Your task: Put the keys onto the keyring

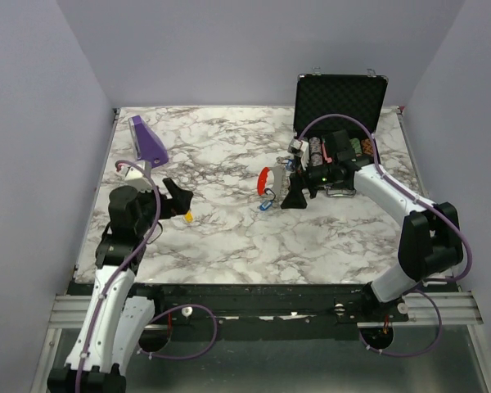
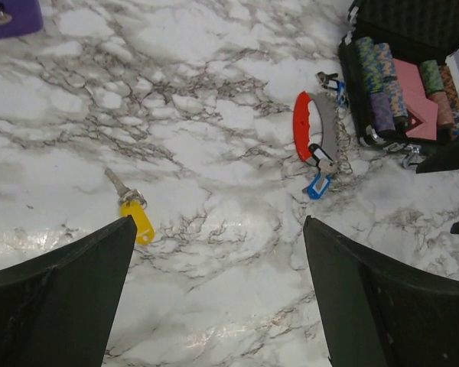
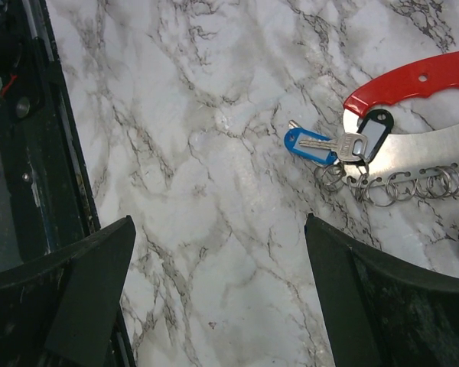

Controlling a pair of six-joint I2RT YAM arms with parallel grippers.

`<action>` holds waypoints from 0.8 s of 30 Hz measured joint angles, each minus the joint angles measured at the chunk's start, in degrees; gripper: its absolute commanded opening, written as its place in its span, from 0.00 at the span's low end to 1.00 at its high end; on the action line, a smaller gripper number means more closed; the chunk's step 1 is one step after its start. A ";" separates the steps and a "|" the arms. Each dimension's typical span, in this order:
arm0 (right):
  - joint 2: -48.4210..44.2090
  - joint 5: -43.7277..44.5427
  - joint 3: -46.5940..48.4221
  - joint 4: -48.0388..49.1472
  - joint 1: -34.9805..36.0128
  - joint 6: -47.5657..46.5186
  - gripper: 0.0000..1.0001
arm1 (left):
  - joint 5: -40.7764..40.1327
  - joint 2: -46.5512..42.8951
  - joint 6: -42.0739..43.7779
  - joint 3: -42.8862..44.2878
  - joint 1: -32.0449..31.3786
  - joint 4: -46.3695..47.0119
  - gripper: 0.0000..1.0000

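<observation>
The left hand [image 2: 218,225] hangs released and empty over the desk [image 2: 214,76]. It is close to the yellow key [image 2: 135,218], which lies alone well left of the keyring [image 2: 304,126], so the hand looks lined up for a pick. The right hand [image 3: 218,222], also released, hovers just beside the keyring, perhaps to steady it. The blue key [image 3: 310,145] touches the keyring, but I cannot tell whether it is already threaded. The right wrist view cuts off the keyring's far end.

top looks down; wrist views share keyring [image 2: 301,126]
</observation>
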 measured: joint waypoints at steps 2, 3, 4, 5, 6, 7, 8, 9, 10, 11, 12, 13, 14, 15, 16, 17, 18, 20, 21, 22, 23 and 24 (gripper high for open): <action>-0.20 -0.72 -0.57 0.07 0.00 0.04 1.00 | 0.15 6.25 -1.53 2.01 -0.02 -2.51 0.92; -0.31 -0.96 -0.68 0.09 0.00 0.04 1.00 | 0.11 8.94 -2.05 3.23 -0.02 -3.56 0.91; -0.44 -1.18 -0.76 0.11 0.00 0.04 1.00 | 0.11 11.69 -2.43 4.15 -0.02 -4.33 0.87; -0.63 -1.31 -0.81 0.13 0.00 0.02 1.00 | -0.44 15.26 -3.04 5.33 -0.02 -5.38 0.80; -0.85 -1.42 -0.90 0.17 0.00 0.00 1.00 | -1.09 18.53 -3.91 6.43 -0.02 -6.47 0.77; -1.01 -1.53 -0.94 0.22 0.00 -0.02 1.00 | -1.53 21.68 -4.44 7.50 -0.04 -7.34 0.74; -1.18 -1.57 -1.01 0.28 0.00 -0.07 1.00 | -1.77 23.58 -4.87 8.20 -0.07 -7.98 0.74; -1.29 -1.60 -1.09 0.31 0.00 -0.13 1.00 | -2.38 27.74 -6.03 9.46 -0.31 -9.05 0.74; -1.42 -1.60 -1.16 0.31 0.00 -0.20 1.00 | -2.75 29.62 -6.62 10.03 -0.46 -9.51 0.73; -1.55 -1.60 -1.20 0.31 0.00 -0.24 1.00 | -3.21 32.30 -7.87 10.73 -0.74 -10.08 0.69; -1.68 -1.60 -1.22 0.31 0.00 -0.31 1.00 | -3.72 34.21 -8.81 11.08 -1.18 -10.34 0.59; -1.84 -1.57 -1.27 0.31 0.00 -0.44 1.00 | -4.79 36.41 -10.49 11.65 -1.73 -11.06 0.58; -2.03 -1.57 -1.31 0.31 0.00 -0.59 1.00 | -5.62 37.81 -11.72 12.07 -2.05 -11.52 0.55; -2.27 -1.57 -1.38 0.31 0.00 -0.68 1.00 | -6.80 39.30 -13.09 12.72 -2.40 -12.37 0.55; -2.58 -1.57 -1.42 0.28 0.00 -0.68 1.00 | -8.44 40.96 -14.84 13.77 -2.82 -13.57 0.55; -2.84 -1.57 -1.49 0.31 0.00 -0.70 1.00 | -10.16 42.95 -16.37 15.02 -3.30 -14.53 0.55; -3.26 -1.57 -1.55 0.28 0.00 -0.74 1.00 | -11.67 44.54 -17.75 16.26 -3.69 -15.45 0.55; -3.89 -1.57 -1.68 0.31 0.00 -0.85 1.00 | -14.53 48.54 -20.31 19.19 -4.35 -17.29 0.55; -4.26 -1.57 -1.77 0.31 0.00 -0.94 1.00 | -15.63 50.29 -21.20 20.52 -4.63 -18.01 0.55; -4.63 -1.60 -1.90 0.31 0.00 -1.09 1.00 | -16.39 51.45 -21.90 21.44 -4.81 -18.53 0.55; -4.94 -1.57 -2.01 0.31 0.00 -1.16 1.00 | -17.49 52.85 -23.02 22.43 -5.01 -19.12 0.55; -5.14 -1.57 -2.08 0.31 0.00 -1.22 1.00 | -18.01 53.51 -23.50 22.84 -5.07 -19.45 0.54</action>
